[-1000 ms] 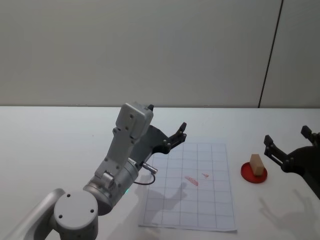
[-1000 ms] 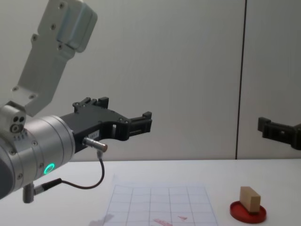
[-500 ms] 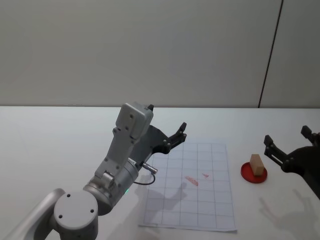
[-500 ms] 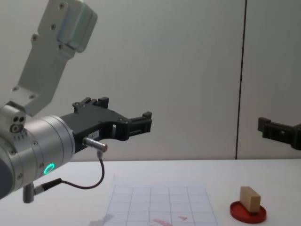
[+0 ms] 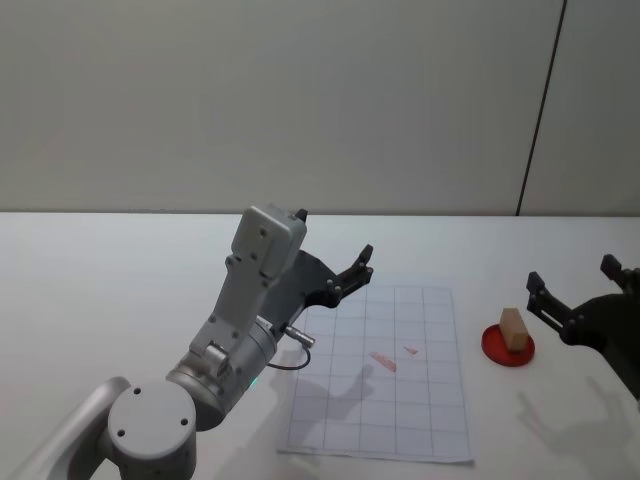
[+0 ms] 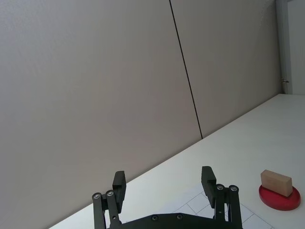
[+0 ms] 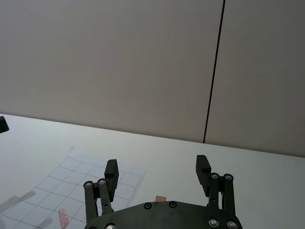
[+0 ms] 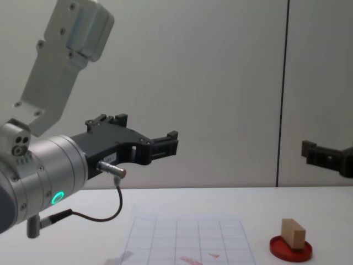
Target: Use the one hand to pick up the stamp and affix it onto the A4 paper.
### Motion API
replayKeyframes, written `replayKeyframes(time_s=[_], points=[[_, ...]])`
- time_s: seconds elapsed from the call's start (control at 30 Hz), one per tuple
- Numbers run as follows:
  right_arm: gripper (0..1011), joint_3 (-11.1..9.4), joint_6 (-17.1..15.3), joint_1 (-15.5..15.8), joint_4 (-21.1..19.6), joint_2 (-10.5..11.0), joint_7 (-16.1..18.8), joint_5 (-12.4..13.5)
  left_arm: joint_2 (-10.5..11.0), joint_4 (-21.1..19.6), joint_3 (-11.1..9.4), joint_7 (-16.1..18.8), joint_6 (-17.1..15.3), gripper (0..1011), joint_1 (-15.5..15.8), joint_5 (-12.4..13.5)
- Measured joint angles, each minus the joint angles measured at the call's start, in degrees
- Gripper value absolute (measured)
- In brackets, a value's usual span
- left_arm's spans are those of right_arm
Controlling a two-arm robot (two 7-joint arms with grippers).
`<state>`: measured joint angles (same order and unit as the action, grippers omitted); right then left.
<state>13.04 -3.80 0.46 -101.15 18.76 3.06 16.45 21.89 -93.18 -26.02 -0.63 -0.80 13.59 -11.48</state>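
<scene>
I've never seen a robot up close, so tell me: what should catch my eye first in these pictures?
The left gripper, on a white-grey arm, hovers open by the far left corner of the A4 paper, a gridded sheet bearing red marks. To its right the stamp, a small wooden block, stands on a red dish, with the right gripper hovering open beside it.

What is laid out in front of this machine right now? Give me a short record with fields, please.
Stamp: tan wooden block standing in a red dish, right of the paper
A4 paper: gridded sheet lying flat on the white table, with red marks near its middle
Right end effector: open, empty, hovering close to the stamp, not touching it
Left end effector: open, empty, raised near the paper's far left corner
</scene>
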Motion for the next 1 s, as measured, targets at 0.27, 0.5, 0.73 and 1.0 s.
replayKeyframes(time_s=[0.27,0.5,0.73,1.0], points=[[1001,0.5,-5.5,-1.3,0.8,-1.6,-2.4,-0.9,0.0,0.0,0.0,0.0,0.0,1002,0.0,0.0],[1001,1.2,-11.8,-3.7,2.8,-3.8,-5.1,-2.7,0.0,0.0,0.0,0.0,0.0,1002,0.0,0.0],[1001,1.9,-18.5,-6.9,6.2,-6.5,-8.0,-4.7,0.0,0.0,0.0,0.0,0.0,1002,0.0,0.0],[1001,2.5,-24.6,-10.9,10.3,-9.6,-10.2,-6.2,0.0,0.0,0.0,0.0,0.0,1002,0.0,0.0]])
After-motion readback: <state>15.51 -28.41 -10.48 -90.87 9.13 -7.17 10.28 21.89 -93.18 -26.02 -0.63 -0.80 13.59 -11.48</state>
